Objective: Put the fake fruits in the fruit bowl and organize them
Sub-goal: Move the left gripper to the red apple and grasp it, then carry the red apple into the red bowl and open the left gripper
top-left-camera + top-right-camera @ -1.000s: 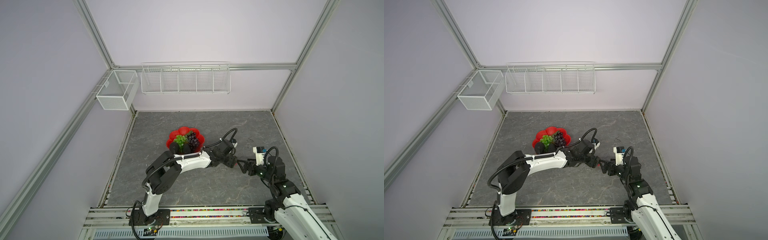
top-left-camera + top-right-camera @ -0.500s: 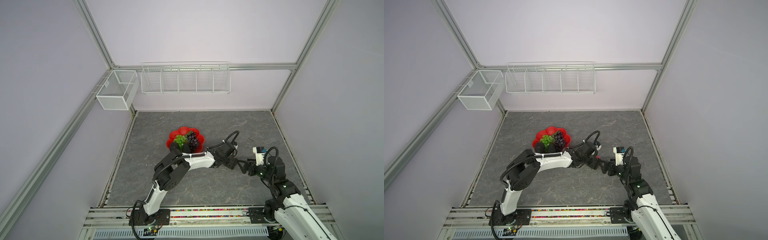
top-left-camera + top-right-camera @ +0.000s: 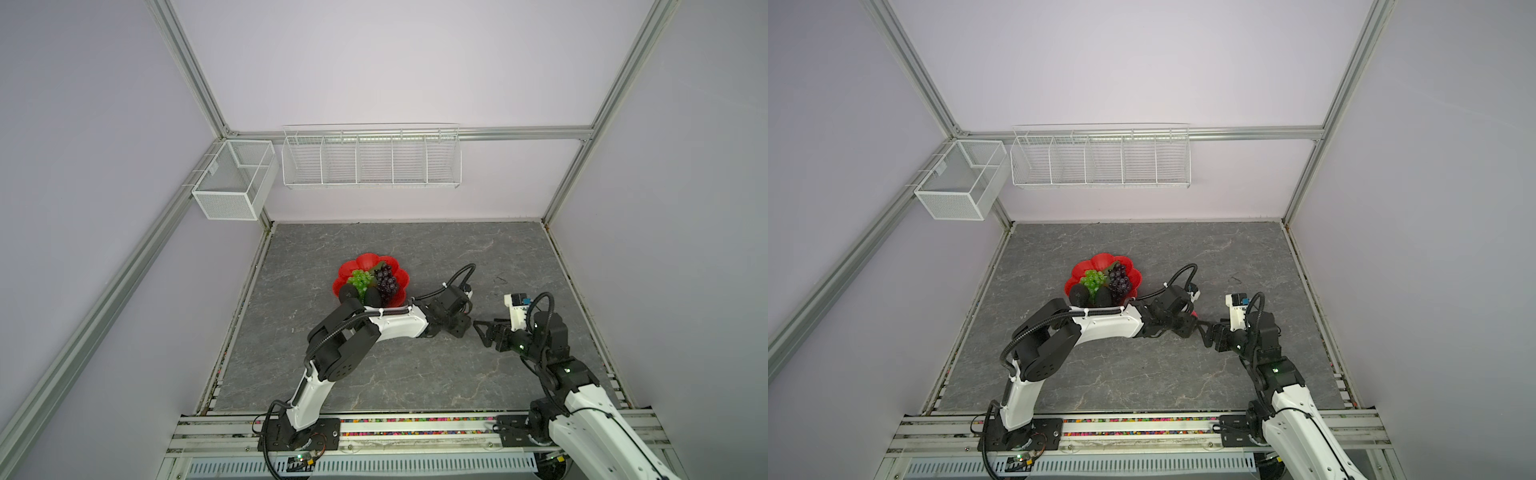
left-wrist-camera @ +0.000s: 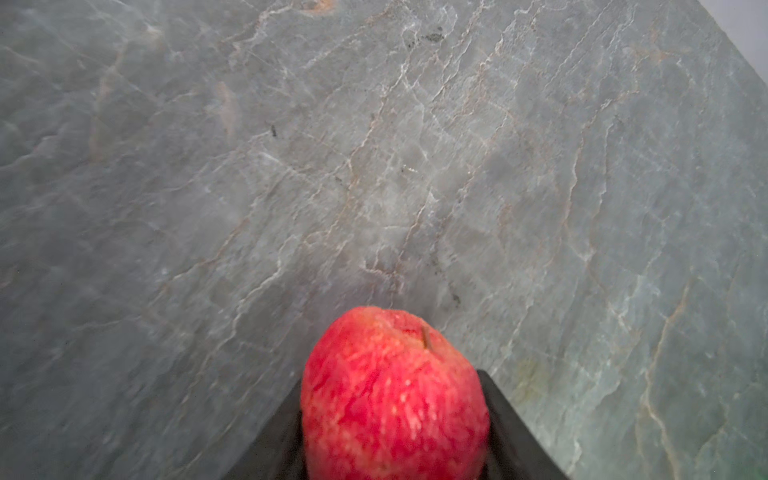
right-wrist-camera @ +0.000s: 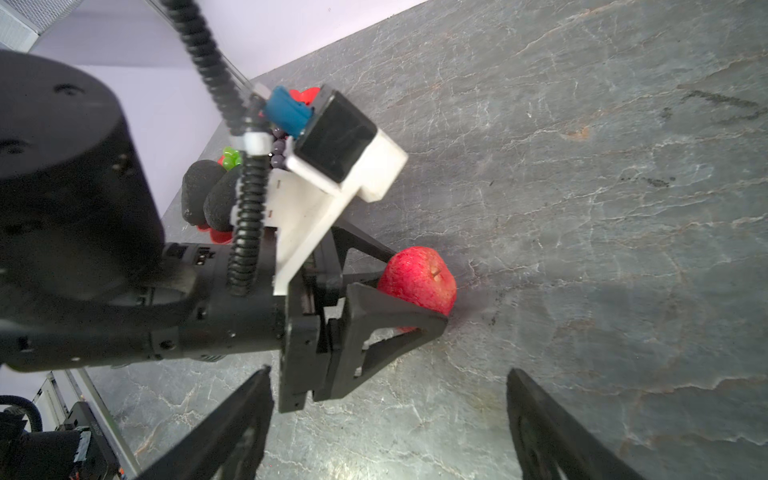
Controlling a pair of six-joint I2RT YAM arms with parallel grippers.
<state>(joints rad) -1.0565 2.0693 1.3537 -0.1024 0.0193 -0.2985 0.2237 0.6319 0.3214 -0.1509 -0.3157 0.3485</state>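
The red-pink round fruit [image 4: 392,395] rests on the grey table, and my left gripper [image 4: 390,397] is closing on it, a black finger on each side. The right wrist view shows that same fruit [image 5: 419,276] between the left fingers [image 5: 395,309]. In both top views the left wrist hides it. My right gripper [image 5: 388,371] stands open and empty just right of the left one [image 3: 461,326]. The red fruit bowl [image 3: 365,259] [image 3: 1100,258] holds green grapes [image 3: 360,277], purple grapes [image 3: 386,280] and two dark avocados [image 3: 348,294].
A long white wire basket [image 3: 370,166] hangs on the back wall and a mesh box [image 3: 232,183] on the left rail. Walls close the table on three sides. The two grippers nearly touch right of centre.
My left gripper is closing onto the red fruit. The left arm's elbow has swung to the right and slightly toward the back. The right arm has not moved.
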